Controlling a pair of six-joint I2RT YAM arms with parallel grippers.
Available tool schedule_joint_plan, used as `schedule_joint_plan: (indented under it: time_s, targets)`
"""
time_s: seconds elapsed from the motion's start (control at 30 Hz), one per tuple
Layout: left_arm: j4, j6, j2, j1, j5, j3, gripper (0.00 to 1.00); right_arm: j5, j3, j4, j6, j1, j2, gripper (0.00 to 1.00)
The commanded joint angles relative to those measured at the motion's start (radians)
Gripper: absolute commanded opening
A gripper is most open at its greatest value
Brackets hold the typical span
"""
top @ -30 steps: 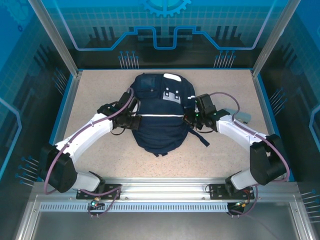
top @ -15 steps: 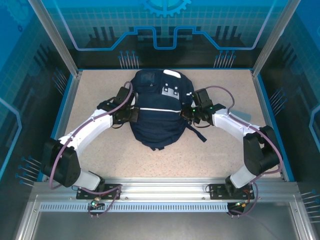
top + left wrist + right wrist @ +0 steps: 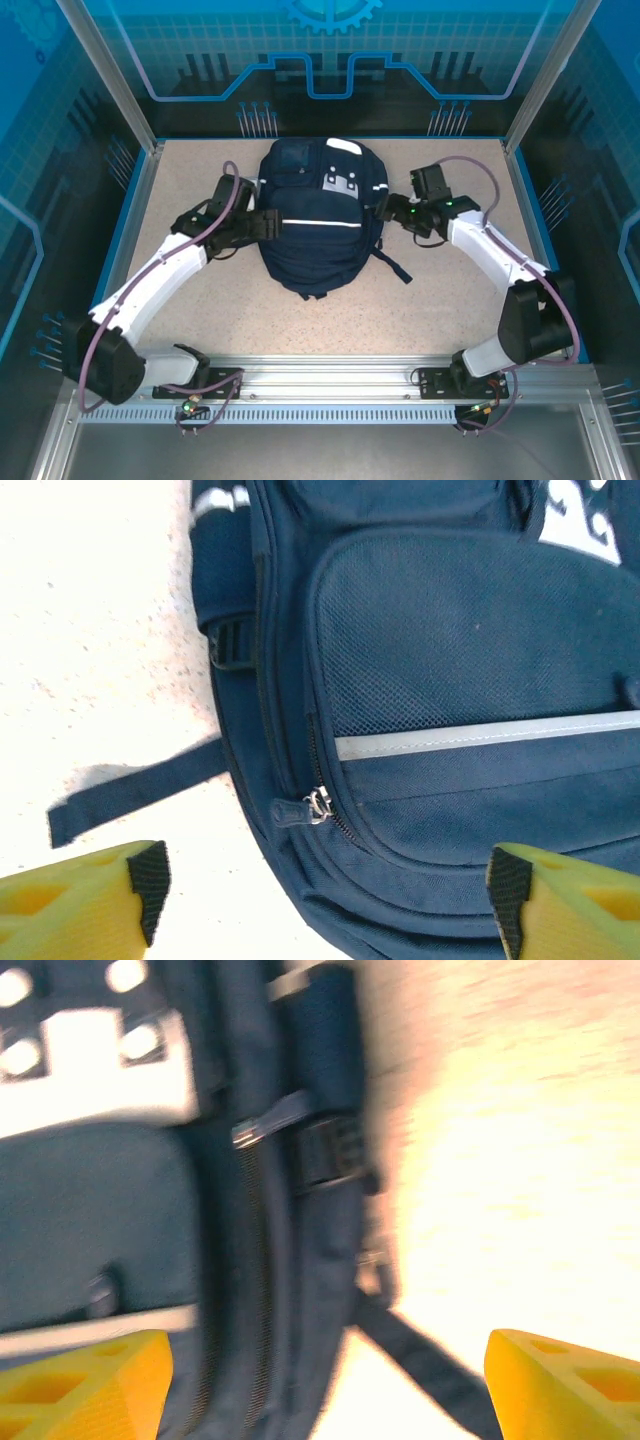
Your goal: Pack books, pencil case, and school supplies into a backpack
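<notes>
Backpack (image 3: 318,225) lies flat mid-bench, nearer the far edge, side zip (image 3: 315,806) seemingly shut. Left gripper (image 3: 266,222) and right gripper (image 3: 386,208) flank its two sides, both with fingers spread wide, gripping nothing. They are probably stationed there to steady or reposition it.

A robot lab cell: aluminium frame (image 3: 330,373), blue panels (image 3: 200,50).

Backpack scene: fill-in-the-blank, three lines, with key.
The backpack lies ____ the left gripper and the right gripper.
Both grippers' jaws stand ____, holding nothing.
The left gripper's fingers are ____ in colour.
Missing: between; open; yellow.
</notes>
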Motion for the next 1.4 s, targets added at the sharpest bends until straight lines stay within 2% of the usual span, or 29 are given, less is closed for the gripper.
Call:
schedule_joint_plan:
  time_s: [0.0, 0.17, 0.27, 0.37, 0.57, 0.77, 1.13, 1.37]
  targets:
    - [-0.04, -0.04, -0.062, 0.018, -0.027, -0.026, 0.91, 0.141, 0.02, -0.165, -0.044, -0.088, -0.028, 0.84]
    - [-0.024, -0.049, -0.114, 0.037, -0.017, -0.051, 0.98, 0.178, 0.014, -0.212, -0.009, -0.231, -0.029, 0.88]
    - [-0.017, -0.041, -0.123, 0.045, -0.012, -0.058, 0.99, 0.192, 0.031, -0.22, 0.001, -0.298, -0.003, 0.95]
    - [-0.008, -0.041, -0.123, 0.054, -0.008, -0.066, 0.99, 0.186, 0.058, -0.237, 0.075, -0.357, 0.041, 0.98]
    - [-0.007, -0.034, -0.118, 0.066, -0.053, -0.078, 0.99, 0.208, 0.107, -0.243, 0.283, -0.385, 0.145, 1.0]
    - [-0.006, -0.036, -0.118, 0.079, -0.057, -0.084, 0.99, 0.233, 0.206, -0.273, 0.425, -0.407, 0.259, 1.0]
    - [-0.008, -0.039, -0.11, 0.082, -0.1, -0.099, 0.99, 0.202, 0.32, -0.355, 0.523, -0.455, 0.454, 1.0]
    - [-0.009, -0.041, -0.108, 0.082, -0.098, -0.099, 0.99, 0.177, 0.279, -0.337, 0.495, -0.473, 0.483, 0.97]
